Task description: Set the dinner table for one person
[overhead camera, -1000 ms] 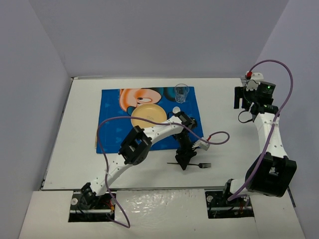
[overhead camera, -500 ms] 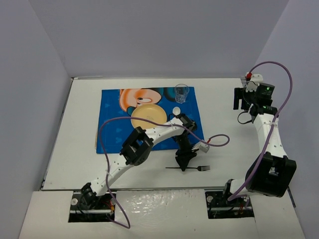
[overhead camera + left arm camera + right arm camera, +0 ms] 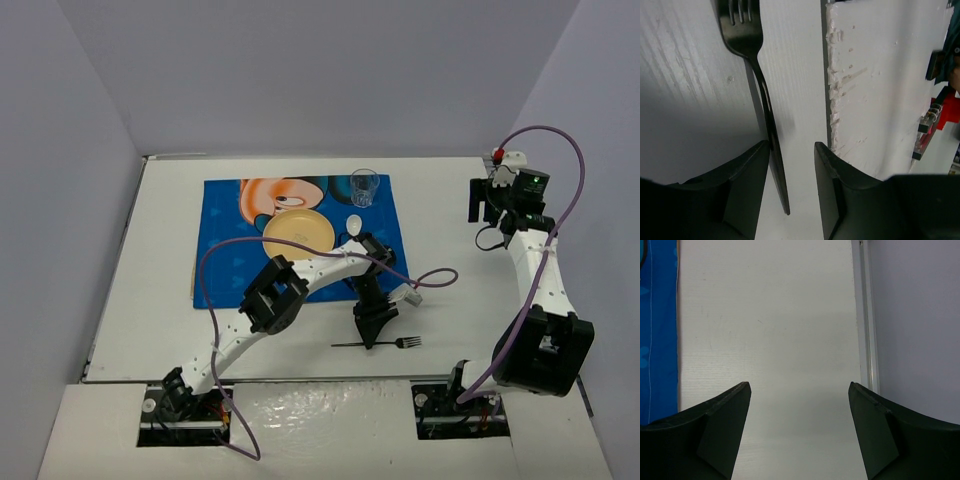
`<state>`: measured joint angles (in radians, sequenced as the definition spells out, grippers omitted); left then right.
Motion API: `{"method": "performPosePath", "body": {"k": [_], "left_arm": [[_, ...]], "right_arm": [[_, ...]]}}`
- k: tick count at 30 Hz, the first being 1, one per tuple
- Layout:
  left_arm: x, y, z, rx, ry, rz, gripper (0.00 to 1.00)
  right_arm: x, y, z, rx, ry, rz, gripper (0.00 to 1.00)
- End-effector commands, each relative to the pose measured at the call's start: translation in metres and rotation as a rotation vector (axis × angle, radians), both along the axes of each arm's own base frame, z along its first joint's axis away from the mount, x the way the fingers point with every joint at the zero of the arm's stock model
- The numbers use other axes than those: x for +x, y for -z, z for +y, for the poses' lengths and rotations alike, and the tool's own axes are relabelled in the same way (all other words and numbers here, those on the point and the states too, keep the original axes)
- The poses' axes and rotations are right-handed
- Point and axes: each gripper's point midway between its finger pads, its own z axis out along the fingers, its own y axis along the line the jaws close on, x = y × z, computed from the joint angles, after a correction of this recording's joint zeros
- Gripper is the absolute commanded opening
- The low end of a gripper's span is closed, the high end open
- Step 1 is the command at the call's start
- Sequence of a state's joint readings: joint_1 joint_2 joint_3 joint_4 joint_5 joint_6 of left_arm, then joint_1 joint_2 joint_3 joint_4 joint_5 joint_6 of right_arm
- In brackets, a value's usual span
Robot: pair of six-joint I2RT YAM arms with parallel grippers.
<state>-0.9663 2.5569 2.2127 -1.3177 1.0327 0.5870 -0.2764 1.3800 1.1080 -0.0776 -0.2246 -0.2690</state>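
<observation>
While its long side is running left to right across the front of both arms, the dinner table (image 3: 155, 250) is lying flat underneath both grippers.
Its white matte top is showing a faint ribbed grain in the left wrist view, and a chipped white slab (image 3: 880, 75) is butting against it just beside one finger. Right under the left gripper (image 3: 368, 338), a black fork (image 3: 385, 343) is lying on it, tines pointing away from the fingers. The jaws are standing narrow around the handle, which is resting against one finger (image 3: 747, 185) with a gap to the other. Farther right, the right gripper (image 3: 487, 205) is hovering with jaws wide and nothing between them, bare tabletop below and the blue placemat (image 3: 220, 255) off to its left.
</observation>
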Motion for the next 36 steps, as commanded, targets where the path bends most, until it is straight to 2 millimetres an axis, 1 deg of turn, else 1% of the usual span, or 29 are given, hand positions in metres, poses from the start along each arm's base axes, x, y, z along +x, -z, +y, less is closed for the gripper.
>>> {"method": "performPosePath", "body": {"k": [1,3,5,8,11,15,16,19,22,24,25,27,29,31,33,36], "left_arm": [[0.035,0.065,0.01,0.193,-0.035,-0.301,0.4],[0.043,0.073,0.01,0.228,-0.059,-0.368,0.4],[0.053,0.078,0.006,0.245,-0.098,-0.441,0.4],[0.076,0.09,0.004,0.29,-0.16,-0.62,0.35],[0.089,0.097,0.002,0.313,-0.2,-0.734,0.35],[0.095,0.114,-0.002,0.343,-0.227,-0.846,0.32],[0.098,0.116,-0.006,0.332,-0.239,-0.872,0.32],[0.099,0.125,-0.002,0.347,-0.241,-0.938,0.32],[0.101,0.128,-0.005,0.335,-0.259,-0.958,0.32],[0.105,0.135,-0.002,0.366,-0.271,-0.985,0.3],[0.106,0.137,-0.001,0.372,-0.277,-0.992,0.28],[0.109,0.145,0.0,0.378,-0.3,-1.01,0.21],[0.112,0.152,0.002,0.382,-0.313,-1.029,0.12],[0.115,0.158,0.007,0.407,-0.322,-1.048,0.0],[0.116,0.16,0.009,0.413,-0.324,-1.06,0.0],[0.12,0.155,0.007,0.394,-0.34,-1.075,0.0]], "right_arm": [[0.007,-0.038,-0.012,-0.064,0.03,-0.114,0.76],[0.008,-0.04,-0.012,-0.065,0.031,-0.118,0.76],[0.008,-0.042,-0.012,-0.067,0.029,-0.122,0.76],[0.009,-0.045,-0.013,-0.073,0.034,-0.128,0.76],[0.008,-0.048,-0.014,-0.079,0.036,-0.135,0.76],[0.007,-0.054,-0.015,-0.087,0.046,-0.147,0.76],[0.006,-0.056,-0.016,-0.09,0.048,-0.151,0.76],[0.006,-0.06,-0.018,-0.099,0.055,-0.157,0.76],[0.006,-0.062,-0.016,-0.097,0.051,-0.164,0.76],[0.006,-0.062,-0.015,-0.095,0.048,-0.165,0.76],[0.005,-0.062,-0.014,-0.094,0.047,-0.165,0.76],[0.004,-0.061,-0.013,-0.089,0.046,-0.163,0.76],[0.003,-0.06,-0.012,-0.09,0.043,-0.163,0.76],[0.002,-0.06,-0.013,-0.092,0.045,-0.163,0.76],[0.002,-0.062,-0.013,-0.095,0.044,-0.165,0.76],[0.002,-0.065,-0.013,-0.093,0.047,-0.172,0.76]]}}
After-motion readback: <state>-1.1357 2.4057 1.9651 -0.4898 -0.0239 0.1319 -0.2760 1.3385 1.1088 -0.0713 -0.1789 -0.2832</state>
